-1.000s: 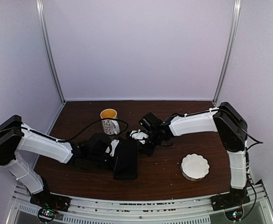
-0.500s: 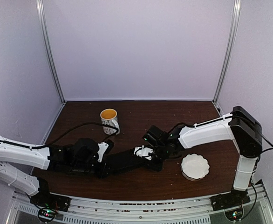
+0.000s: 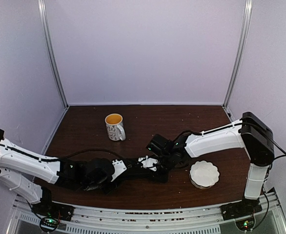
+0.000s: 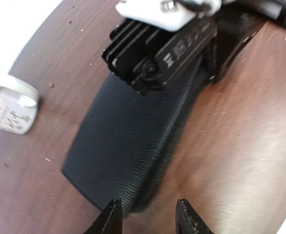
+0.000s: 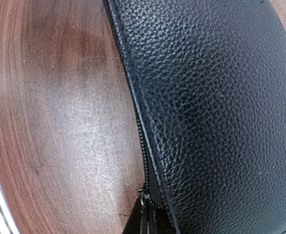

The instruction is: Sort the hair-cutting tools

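The hair-cutting tools are out of view in every frame. A black zip case (image 3: 155,174) lies flat on the brown table between my two grippers. My left gripper (image 3: 127,168) is at its left end and stands open (image 4: 148,217). The case's corner (image 4: 128,131) lies just ahead of the left fingertip, and nothing is gripped. My right gripper (image 3: 152,163) is low over the case's far end. In the right wrist view it is shut (image 5: 150,219) on the zipper pull (image 5: 143,195) at the edge of the grained case (image 5: 216,97).
A white patterned mug (image 3: 114,126) with a yellow inside stands at the back left, also in the left wrist view (image 4: 11,107). A white scalloped dish (image 3: 204,174) sits right of the case. The table's front edge runs just behind my left wrist.
The case has come nearer the front edge and turned to lie left to right. My left gripper let go of it and opened. The right gripper stayed shut and followed the case.
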You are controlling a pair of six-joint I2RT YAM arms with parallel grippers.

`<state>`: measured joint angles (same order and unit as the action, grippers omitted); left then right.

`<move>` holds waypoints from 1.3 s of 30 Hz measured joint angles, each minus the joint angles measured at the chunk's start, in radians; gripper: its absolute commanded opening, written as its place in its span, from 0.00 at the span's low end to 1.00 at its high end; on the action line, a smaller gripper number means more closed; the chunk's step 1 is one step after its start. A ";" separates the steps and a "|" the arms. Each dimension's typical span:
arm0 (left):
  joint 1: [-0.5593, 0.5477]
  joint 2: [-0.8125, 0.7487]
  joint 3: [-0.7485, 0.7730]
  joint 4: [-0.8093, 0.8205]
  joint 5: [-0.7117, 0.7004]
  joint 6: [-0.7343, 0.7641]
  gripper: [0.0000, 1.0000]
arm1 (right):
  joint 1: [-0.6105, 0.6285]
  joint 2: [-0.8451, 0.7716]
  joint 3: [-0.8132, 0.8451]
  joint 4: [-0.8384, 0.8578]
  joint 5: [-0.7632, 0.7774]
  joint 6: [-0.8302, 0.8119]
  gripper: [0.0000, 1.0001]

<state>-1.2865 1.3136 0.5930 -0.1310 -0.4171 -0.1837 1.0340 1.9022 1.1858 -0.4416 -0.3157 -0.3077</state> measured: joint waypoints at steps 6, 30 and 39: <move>0.000 0.120 0.057 0.019 -0.091 0.167 0.37 | -0.008 0.000 0.000 -0.003 -0.015 0.000 0.00; -0.036 0.398 0.236 -0.013 -0.219 0.370 0.00 | -0.051 0.007 0.000 -0.004 -0.090 -0.008 0.00; -0.031 0.397 0.236 0.031 -0.211 0.363 0.00 | -0.119 0.008 0.009 -0.037 -0.133 -0.029 0.00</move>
<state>-1.3174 1.7107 0.8288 -0.1005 -0.6281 0.1791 0.9154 1.9099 1.1946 -0.4782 -0.4484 -0.3367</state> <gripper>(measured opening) 0.047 0.008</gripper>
